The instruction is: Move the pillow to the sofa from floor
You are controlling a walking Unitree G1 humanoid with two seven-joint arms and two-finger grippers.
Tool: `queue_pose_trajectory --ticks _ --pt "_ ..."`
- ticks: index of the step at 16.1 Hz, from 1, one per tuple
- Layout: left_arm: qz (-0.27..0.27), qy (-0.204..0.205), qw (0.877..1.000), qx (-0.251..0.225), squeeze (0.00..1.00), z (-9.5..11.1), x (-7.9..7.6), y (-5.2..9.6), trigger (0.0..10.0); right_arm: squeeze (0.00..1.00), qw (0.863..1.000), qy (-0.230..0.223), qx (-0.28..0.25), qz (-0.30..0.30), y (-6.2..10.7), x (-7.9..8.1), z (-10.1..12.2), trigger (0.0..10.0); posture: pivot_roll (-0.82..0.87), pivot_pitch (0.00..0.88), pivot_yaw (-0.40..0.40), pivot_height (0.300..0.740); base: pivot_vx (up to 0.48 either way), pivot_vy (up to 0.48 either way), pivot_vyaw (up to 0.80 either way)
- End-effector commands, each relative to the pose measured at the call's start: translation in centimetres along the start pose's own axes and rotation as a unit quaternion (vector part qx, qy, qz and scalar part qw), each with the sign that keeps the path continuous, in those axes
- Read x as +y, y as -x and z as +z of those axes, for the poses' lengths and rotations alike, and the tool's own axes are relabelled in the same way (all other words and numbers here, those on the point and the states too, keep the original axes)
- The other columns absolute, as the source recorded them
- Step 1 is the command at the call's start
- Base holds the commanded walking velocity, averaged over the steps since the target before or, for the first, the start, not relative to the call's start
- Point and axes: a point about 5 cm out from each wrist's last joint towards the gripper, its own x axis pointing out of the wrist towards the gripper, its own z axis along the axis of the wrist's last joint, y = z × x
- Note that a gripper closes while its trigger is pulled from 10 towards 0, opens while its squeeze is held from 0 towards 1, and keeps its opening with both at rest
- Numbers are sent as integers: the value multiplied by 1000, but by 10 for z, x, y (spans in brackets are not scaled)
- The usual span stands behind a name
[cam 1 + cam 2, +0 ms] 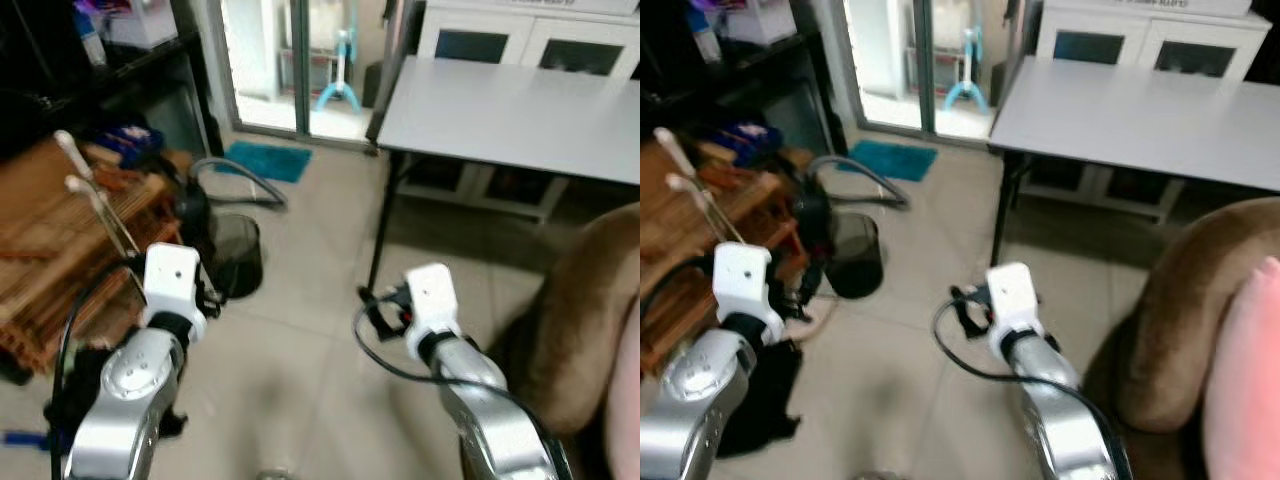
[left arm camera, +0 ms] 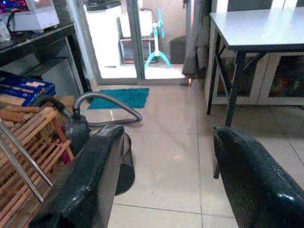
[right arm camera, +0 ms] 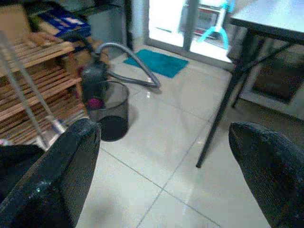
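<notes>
Both arms are raised in front of the robot over bare floor tiles [image 1: 300, 350], and neither carries anything. The left hand [image 2: 161, 175] has its two black fingers spread wide with nothing between them, and the right hand [image 3: 166, 175] is spread wide and empty too.

At the right edge of the head views the brown sofa [image 1: 1200, 320] rises, with something pink [image 1: 1245, 390] lying against it (possibly the pillow, though too little of it shows to be sure). No pillow can be made out on the floor ahead.

The main risk is wasted motion: the robot faces a black bin [image 1: 235, 255], a vacuum hose [image 1: 245, 180], a wooden rack [image 1: 70, 230] and the grey table [image 1: 520, 110], none of which belong to the task. Walking on could tangle a foot in the hose or knock the bin. A turn toward the sofa could swing the right arm into the table leg [image 1: 1000, 215], which stands close to its loose black cable [image 1: 960, 350]
</notes>
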Motion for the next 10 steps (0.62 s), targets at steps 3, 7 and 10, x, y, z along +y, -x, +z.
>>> queue_pose_trajectory --ticks 3,7,10 --pt "-6 -1 1000 -13 1000 6 -3 -3 10000 0 1000 4 -10 7 -2 3 6 10000 33 0 -2 740 464 0 0" --pt "-5 17 1000 -18 1000 4 -5 2 10000 0 1000 7 -6 20 -2 5 3 10000 40 0 -10 740 346 0 0" --pt "-6 50 998 -24 1000 1 -5 3 10000 1000 998 -31 -42 29 3 4 11 10000 31 0 -5 740 0 0 0"
